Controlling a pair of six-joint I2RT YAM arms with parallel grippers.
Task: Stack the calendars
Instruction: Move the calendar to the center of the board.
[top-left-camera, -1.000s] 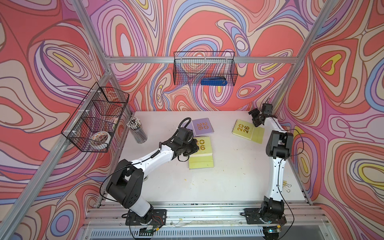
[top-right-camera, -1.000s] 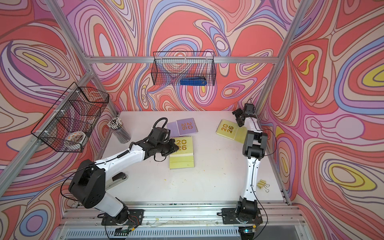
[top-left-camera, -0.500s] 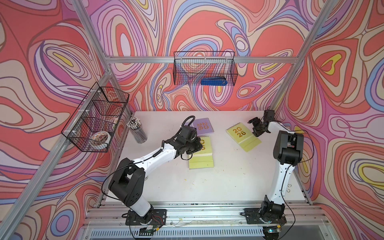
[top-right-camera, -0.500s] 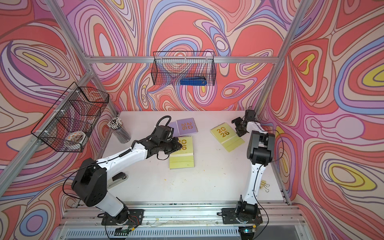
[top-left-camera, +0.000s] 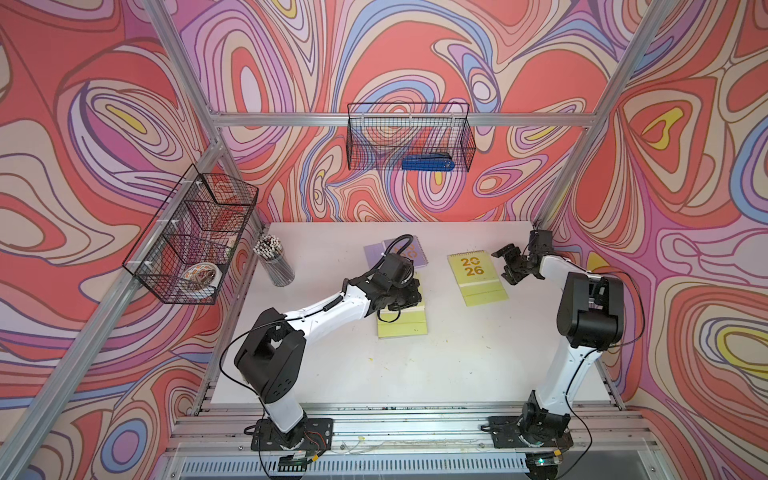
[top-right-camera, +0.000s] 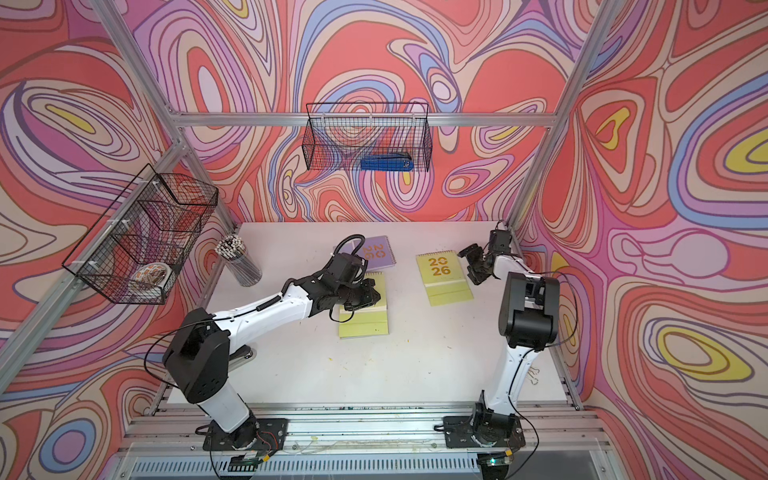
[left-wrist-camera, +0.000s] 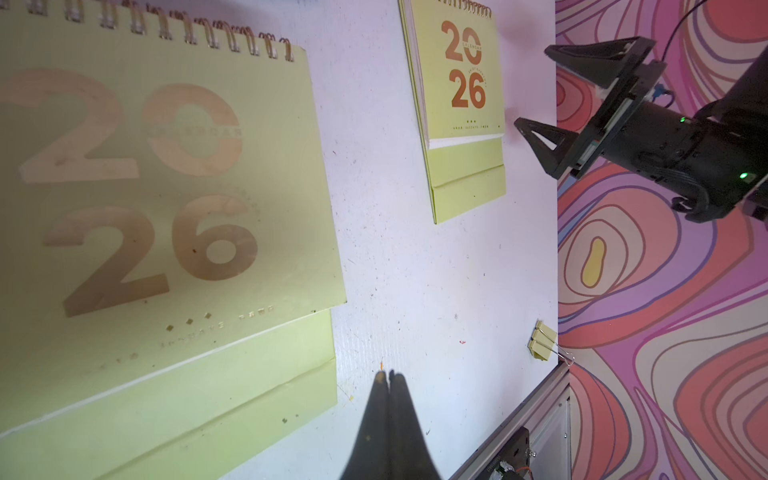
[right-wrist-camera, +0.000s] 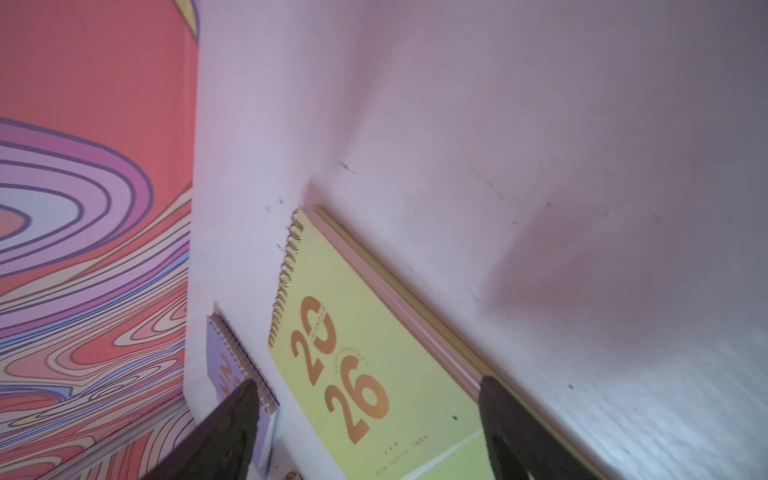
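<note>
Calendars lie flat on the table (top-left-camera: 353, 374): lilac calendar (top-left-camera: 417, 254) at the back, left yellow-green calendar (top-left-camera: 403, 324) beneath my left tool (top-left-camera: 409, 297), pinched closed, holding nothing. Right yellow-green calendar (top-left-camera: 476, 274), long axis toward the back wall, sits just left of my right tool (top-left-camera: 505, 265), spread wide and empty, seemingly not touching it.

Table (top-left-camera: 415, 374): we see a white top, scuffed and speckled.
Back basket (top-left-camera: 409, 137): black wire, hung on the frame rail (top-left-camera: 291, 119); we make out a blue object (top-left-camera: 428, 163) lying toward its right end.
Side basket (top-left-camera: 191, 237): black wire with dividers, on the left wall; a roll (top-left-camera: 202, 276) sits in its nearest compartment.
Cup (top-left-camera: 275, 266): full of pencils, standing by the table's left edge.
Binder clips (left-wrist-camera: 542, 345): two yellow ones, touching, at the table's right edge.
Walls (top-left-camera: 415, 50): swirls of red, lilac and cream.
</note>
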